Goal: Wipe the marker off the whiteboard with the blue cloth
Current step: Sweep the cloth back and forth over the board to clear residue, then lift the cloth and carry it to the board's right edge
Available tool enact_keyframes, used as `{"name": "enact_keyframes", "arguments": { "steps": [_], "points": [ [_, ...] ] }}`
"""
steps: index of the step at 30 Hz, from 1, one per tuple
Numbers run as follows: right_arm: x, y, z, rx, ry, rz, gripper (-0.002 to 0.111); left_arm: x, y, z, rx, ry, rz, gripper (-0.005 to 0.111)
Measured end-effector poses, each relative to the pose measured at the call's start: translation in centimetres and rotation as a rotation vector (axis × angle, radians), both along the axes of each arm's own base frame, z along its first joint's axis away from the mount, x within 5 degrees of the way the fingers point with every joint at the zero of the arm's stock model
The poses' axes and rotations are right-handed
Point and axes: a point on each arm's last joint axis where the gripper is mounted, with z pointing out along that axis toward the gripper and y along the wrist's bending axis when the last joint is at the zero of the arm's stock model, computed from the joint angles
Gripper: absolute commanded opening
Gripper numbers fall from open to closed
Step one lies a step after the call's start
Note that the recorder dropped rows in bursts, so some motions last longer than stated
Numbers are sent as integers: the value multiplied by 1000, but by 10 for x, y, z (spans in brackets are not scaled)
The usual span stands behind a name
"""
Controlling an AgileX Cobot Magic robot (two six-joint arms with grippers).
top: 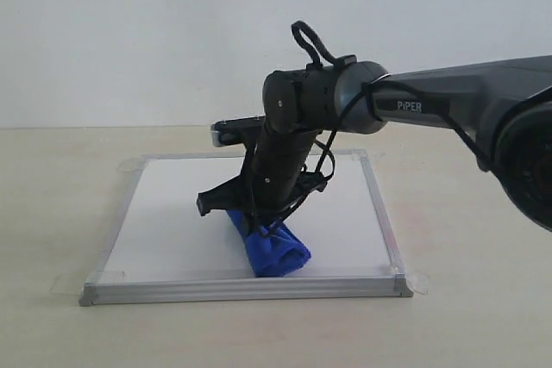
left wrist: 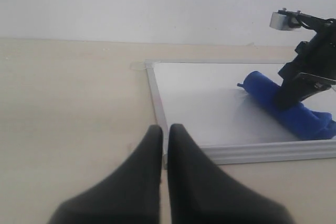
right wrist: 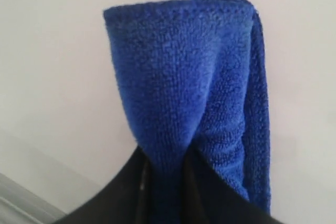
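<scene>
The whiteboard (top: 172, 213) lies flat on the table, silver-framed with tape tabs at its corners. No red marker lines show on its bare white surface in any view. The blue cloth (top: 274, 249) is a rolled bundle near the board's front edge, and my right gripper (top: 259, 228) is shut on it, moving it over the board. Up close, the blue cloth (right wrist: 189, 87) is pinched between the dark fingers (right wrist: 121, 192). My left gripper (left wrist: 165, 129) is shut and empty, hovering off the whiteboard (left wrist: 210, 108) near a frame corner; the blue cloth (left wrist: 283, 108) is further across the board.
A light beige table (top: 60, 187) carries the board, with a plain white wall behind. The right arm (top: 448, 109) reaches in from the right, over the board. Clear tape tabs (top: 69, 282) stick out at the board's corners.
</scene>
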Motion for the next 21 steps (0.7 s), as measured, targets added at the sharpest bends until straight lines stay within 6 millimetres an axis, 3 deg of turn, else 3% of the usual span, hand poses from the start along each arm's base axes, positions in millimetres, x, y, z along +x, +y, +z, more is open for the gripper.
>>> {"name": "enact_keyframes", "arguments": {
  "steps": [6, 13, 17, 21],
  "points": [
    [12, -28, 32, -38, -62, -72, 0, 0, 0, 0, 0, 0, 0, 4],
    [26, -105, 77, -283, -109, -208, 0, 0, 0, 0, 0, 0, 0, 4],
    [33, -154, 82, -397, -47, -312, 0, 0, 0, 0, 0, 0, 0, 4],
    [37, -179, 82, -412, -8, -377, 0, 0, 0, 0, 0, 0, 0, 4]
  ]
}}
